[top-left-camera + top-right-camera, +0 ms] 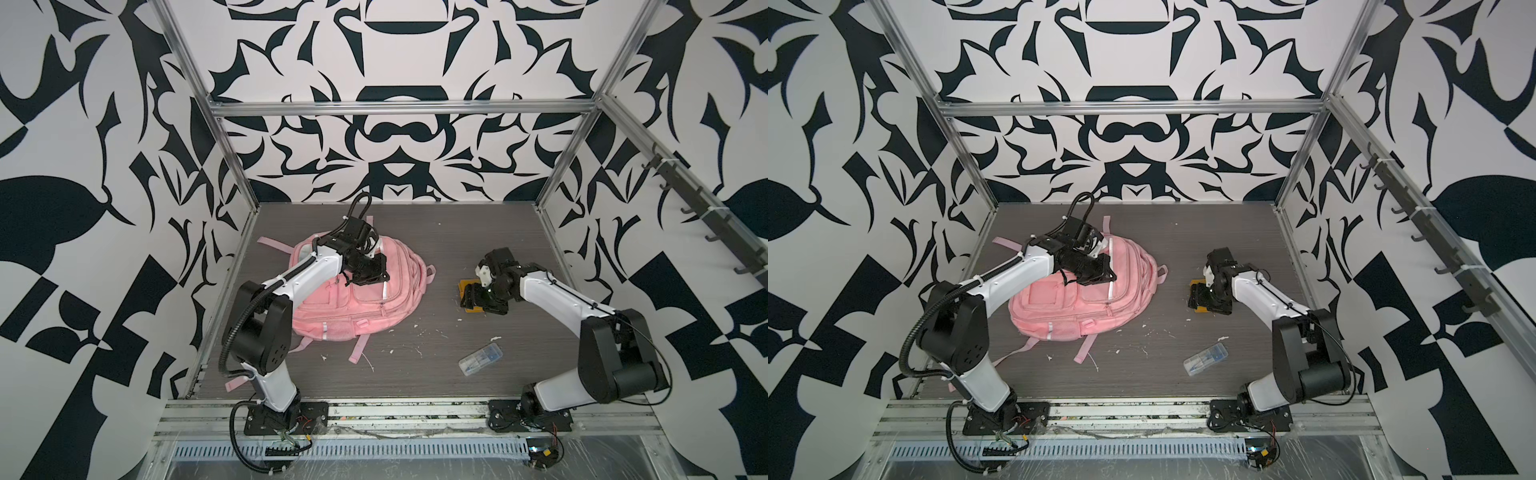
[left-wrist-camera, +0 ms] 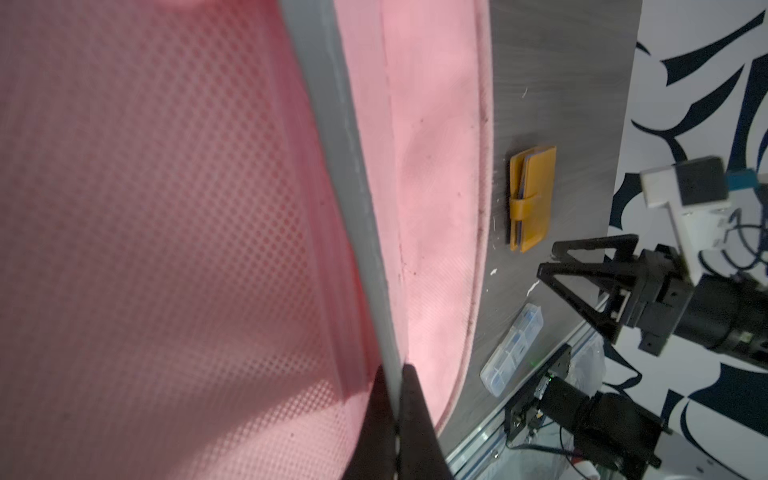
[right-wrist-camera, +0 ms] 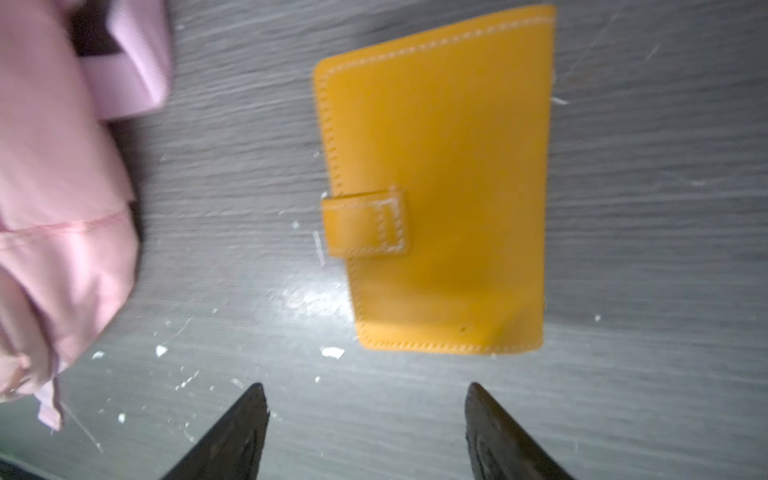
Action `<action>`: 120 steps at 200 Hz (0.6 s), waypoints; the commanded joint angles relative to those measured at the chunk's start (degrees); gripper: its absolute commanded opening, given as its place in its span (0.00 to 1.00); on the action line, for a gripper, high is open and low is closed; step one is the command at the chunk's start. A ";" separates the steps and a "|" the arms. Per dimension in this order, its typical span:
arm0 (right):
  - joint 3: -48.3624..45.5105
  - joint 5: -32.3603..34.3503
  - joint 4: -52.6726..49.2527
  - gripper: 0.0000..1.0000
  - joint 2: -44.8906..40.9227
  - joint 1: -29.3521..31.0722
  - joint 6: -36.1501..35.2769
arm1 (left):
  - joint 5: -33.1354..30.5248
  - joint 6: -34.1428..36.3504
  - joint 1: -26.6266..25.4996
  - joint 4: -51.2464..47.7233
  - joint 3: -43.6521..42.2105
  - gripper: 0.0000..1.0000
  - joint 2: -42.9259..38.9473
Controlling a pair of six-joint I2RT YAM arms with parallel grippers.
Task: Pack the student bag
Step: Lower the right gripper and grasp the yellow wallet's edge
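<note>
Student bag [image 1: 365, 307] lies under the left tool [image 1: 379, 277], which pinches it.

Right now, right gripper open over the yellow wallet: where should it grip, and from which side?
Probably from straight above, pinching the yellow wallet across its narrower width: one jaw on the spine edge, one on the open edge beside the clasp tab. It lies flat and closed on the table, so only edges offer purchase.

One pink student bag [image 1: 353, 307], one yellow wallet [image 3: 436, 187], one clear plastic box [image 1: 480, 360], and two robot arms [image 1: 303, 276] [image 1: 552, 291].
</note>
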 commanded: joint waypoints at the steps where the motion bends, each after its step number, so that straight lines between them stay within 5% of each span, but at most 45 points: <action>1: 1.69 2.81 -2.57 0.81 -2.56 0.10 2.65 | 2.18 7.40 -0.23 -5.77 -2.61 0.00 -4.02; 52: 9.98 6.02 -6.95 0.84 1.38 0.05 -3.54 | 1.82 17.65 0.04 -12.66 -8.00 0.00 -9.72; 120: 14.11 9.05 -8.75 0.84 10.69 -1.22 -13.37 | 5.32 16.77 3.53 -12.86 -10.63 0.00 -12.03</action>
